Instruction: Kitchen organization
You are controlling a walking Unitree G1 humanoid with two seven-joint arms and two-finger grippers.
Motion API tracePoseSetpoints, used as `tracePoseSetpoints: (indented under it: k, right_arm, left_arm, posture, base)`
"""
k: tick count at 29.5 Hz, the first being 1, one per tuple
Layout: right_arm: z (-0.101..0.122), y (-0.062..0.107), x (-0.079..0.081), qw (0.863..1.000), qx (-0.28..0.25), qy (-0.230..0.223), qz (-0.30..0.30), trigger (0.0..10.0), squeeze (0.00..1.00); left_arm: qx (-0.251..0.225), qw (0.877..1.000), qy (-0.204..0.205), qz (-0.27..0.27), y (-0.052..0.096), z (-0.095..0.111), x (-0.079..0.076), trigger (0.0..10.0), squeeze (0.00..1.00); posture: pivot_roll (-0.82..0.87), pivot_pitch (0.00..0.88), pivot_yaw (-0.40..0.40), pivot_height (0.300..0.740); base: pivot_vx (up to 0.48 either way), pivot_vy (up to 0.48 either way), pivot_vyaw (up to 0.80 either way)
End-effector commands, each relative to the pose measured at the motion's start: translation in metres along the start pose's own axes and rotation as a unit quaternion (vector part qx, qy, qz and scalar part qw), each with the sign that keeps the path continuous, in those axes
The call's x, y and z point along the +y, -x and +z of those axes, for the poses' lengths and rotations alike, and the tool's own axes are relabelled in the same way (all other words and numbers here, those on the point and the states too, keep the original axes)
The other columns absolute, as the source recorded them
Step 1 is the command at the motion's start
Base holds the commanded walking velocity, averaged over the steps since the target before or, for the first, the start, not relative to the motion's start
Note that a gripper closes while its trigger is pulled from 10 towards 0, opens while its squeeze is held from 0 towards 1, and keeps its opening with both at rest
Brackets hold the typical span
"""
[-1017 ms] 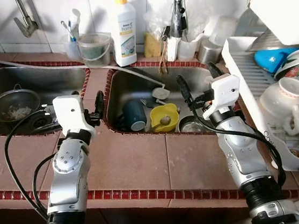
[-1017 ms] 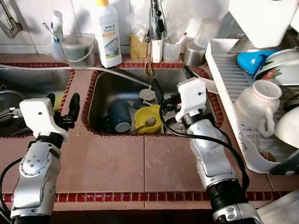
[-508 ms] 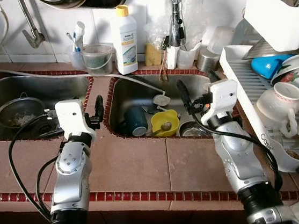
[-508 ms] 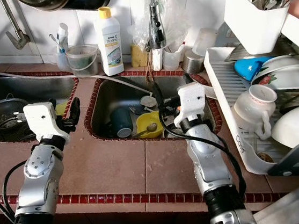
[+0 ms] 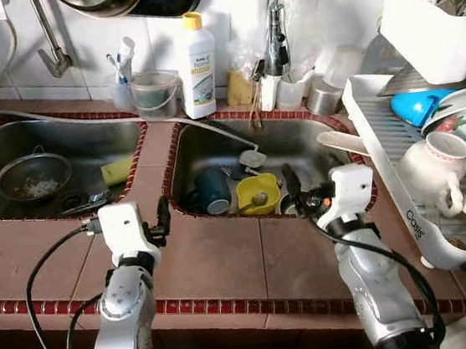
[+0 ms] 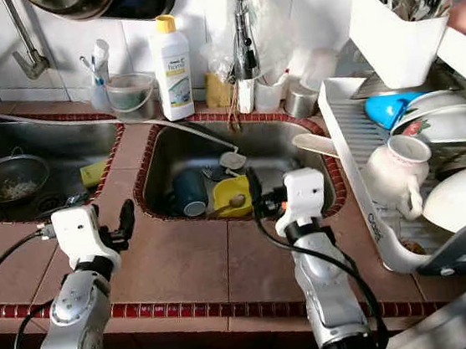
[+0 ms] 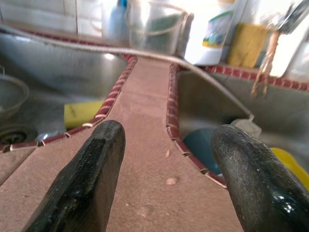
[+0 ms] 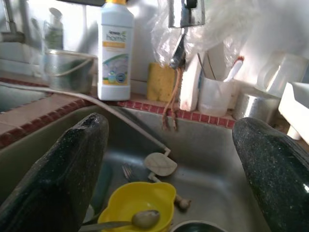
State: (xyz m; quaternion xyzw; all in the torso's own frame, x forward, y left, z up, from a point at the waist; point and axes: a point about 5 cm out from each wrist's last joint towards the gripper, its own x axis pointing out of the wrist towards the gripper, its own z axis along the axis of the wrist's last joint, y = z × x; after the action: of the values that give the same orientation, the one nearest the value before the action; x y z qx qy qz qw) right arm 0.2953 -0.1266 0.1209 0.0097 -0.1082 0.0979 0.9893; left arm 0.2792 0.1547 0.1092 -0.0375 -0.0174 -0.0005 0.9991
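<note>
Both claws, left claw and right claw, hang spread and empty; the yellow cup sits in the sink at your right claw's 9 o'clock. You're approaching; reach in next.

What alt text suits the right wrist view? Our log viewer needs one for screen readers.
The right gripper, fingers open, points into a steel sink at a yellow cup holding a spoon. A white detergent bottle stands on the ledge behind.

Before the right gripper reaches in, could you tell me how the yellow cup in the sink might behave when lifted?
The yellow cup looks like thin plastic, so probably light and not fragile. A spoon rests inside it and may slide or fall out if tilted. Sitting in the sink, it may be wet and slippery.
</note>
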Motion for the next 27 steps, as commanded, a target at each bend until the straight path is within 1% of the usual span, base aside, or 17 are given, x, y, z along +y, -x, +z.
tracePoseSetpoints:
  k: [1,3,6,8,12,13,15,16,17,19,22,27]
  right_arm:
    - [0.007,0.003,0.001,1.000,-0.013,0.004,0.008,10.0,0.00]
    - [0.009,0.007,0.003,1.000,-0.017,-0.002,0.015,10.0,0.00]
    - [0.010,0.011,0.005,1.000,-0.022,-0.001,0.021,10.0,0.00]
    - [0.010,0.015,0.006,1.000,-0.023,0.000,0.019,10.0,0.00]
    - [0.009,0.018,0.008,1.000,-0.017,-0.007,0.020,10.0,0.00]
    - [0.008,0.019,0.008,1.000,-0.015,-0.006,0.021,10.0,0.00]
    - [0.008,0.021,0.009,1.000,-0.013,-0.005,0.020,10.0,0.00]
    - [0.006,0.023,0.009,1.000,-0.010,-0.004,0.022,10.0,0.00]
    - [0.005,0.025,0.009,1.000,-0.006,-0.006,0.022,10.0,0.00]
    - [0.005,0.027,0.009,1.000,-0.005,-0.004,0.023,10.0,0.00]
    - [0.004,0.030,0.007,1.000,0.001,-0.009,0.016,10.0,0.00]
    - [-0.002,0.035,0.002,1.000,0.016,-0.003,0.014,10.0,0.00]
  left_arm:
    - [-0.028,1.000,0.000,-0.007,0.004,0.010,-0.004,10.0,0.00]
    - [-0.026,0.999,0.014,-0.019,0.008,0.011,-0.006,10.0,0.00]
    - [-0.032,0.999,0.024,-0.024,0.012,0.013,-0.006,10.0,0.00]
    - [-0.041,0.998,0.015,-0.041,0.016,0.015,-0.008,10.0,0.00]
    - [-0.042,0.998,0.010,-0.039,0.020,0.014,-0.008,10.0,0.00]
    - [-0.040,0.998,-0.004,-0.038,0.021,0.014,-0.007,10.0,0.00]
    - [-0.035,0.998,-0.007,-0.041,0.023,0.013,-0.007,10.0,0.00]
    - [-0.025,0.999,-0.015,-0.044,0.024,0.010,-0.008,10.0,0.00]
    - [-0.019,0.998,-0.006,-0.052,0.025,0.009,-0.009,10.0,0.00]
    - [-0.024,0.998,-0.003,-0.057,0.028,0.010,-0.010,10.0,0.00]
    - [-0.019,0.998,-0.007,-0.058,0.031,0.009,-0.012,10.0,0.00]
    - [-0.020,0.997,-0.008,-0.072,0.034,0.007,-0.012,10.0,0.00]
  posture:
    - [-0.05,0.000,-0.073,0.740]
    - [-0.04,0.000,-0.073,0.740]
    - [-0.04,0.000,-0.071,0.740]
    - [-0.04,0.000,-0.072,0.740]
    - [-0.04,0.000,-0.069,0.740]
    - [-0.04,0.000,-0.069,0.740]
    - [-0.03,0.000,-0.068,0.740]
    - [-0.03,0.000,-0.069,0.740]
    - [-0.04,0.000,-0.067,0.740]
    - [-0.04,0.000,-0.067,0.740]
    - [-0.04,0.000,-0.065,0.740]
    - [-0.05,0.000,-0.066,0.740]
  base:
    - [0.000,0.000,0.00]
    - [0.000,0.000,0.00]
    - [0.000,0.000,0.00]
    - [0.000,0.000,0.00]
    - [0.000,0.000,0.00]
    - [0.000,0.000,0.00]
    - [0.000,0.000,0.00]
    - [0.000,0.000,0.00]
    - [0.000,0.000,0.00]
    - [0.000,0.000,0.00]
    - [0.000,0.000,0.00]
    - [0.000,0.000,0.00]
